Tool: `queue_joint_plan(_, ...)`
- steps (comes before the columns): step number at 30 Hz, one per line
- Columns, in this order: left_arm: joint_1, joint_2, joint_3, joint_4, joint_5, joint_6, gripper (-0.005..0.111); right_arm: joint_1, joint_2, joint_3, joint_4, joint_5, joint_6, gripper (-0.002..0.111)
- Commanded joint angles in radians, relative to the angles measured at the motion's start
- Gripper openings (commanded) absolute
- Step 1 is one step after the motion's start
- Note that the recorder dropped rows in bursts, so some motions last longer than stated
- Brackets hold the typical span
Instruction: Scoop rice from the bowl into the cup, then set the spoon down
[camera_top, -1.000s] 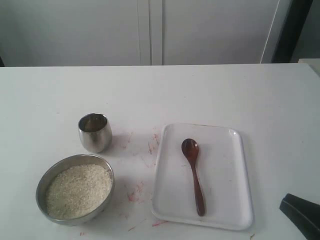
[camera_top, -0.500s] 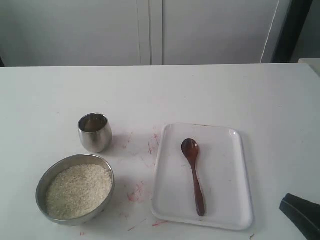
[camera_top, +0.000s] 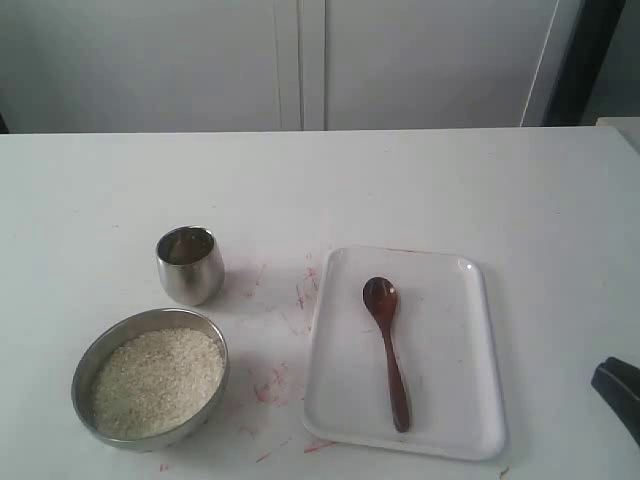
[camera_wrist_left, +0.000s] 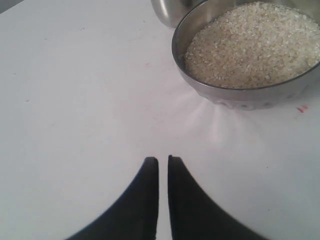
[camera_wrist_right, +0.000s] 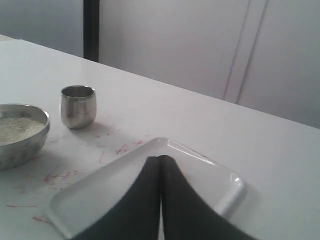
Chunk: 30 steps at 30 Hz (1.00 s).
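Observation:
The dark wooden spoon lies alone on the white tray, its oval end towards the far side. The steel bowl holds rice at the front left, and the small steel cup stands just behind it. My left gripper is part open and empty, low over the bare table a short way from the bowl of rice. My right gripper is shut and empty off the tray's right side, its fingers hiding the spoon in that view.
Red marks streak the white table between bowl and tray. A dark part of my right arm shows at the lower right edge of the exterior view. A grey wall with panels stands behind the table's far edge.
The dark part of my right arm has drawn back to the right, towards the edge of the exterior view. Spoon, bowl and cup have not moved.

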Motion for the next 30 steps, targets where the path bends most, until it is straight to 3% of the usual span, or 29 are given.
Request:
queue_joint_plan(1,0.000,-0.003,0.009,0.001,0.035,-0.006,0.014,-0.088,-0.004,0.005,0.004,0.002,-0.009,0.000)
queue_joint_plan(20,0.000,-0.003,0.009,0.001,0.035,-0.006,0.014,-0.383,-0.004,0.005,0.004,0.002,-0.009,0.000)
queue_joint_plan(30,0.000,-0.003,0.009,0.001,0.035,-0.006,0.014,-0.464,-0.004,0.005,0.004,0.002,-0.009,0.000)
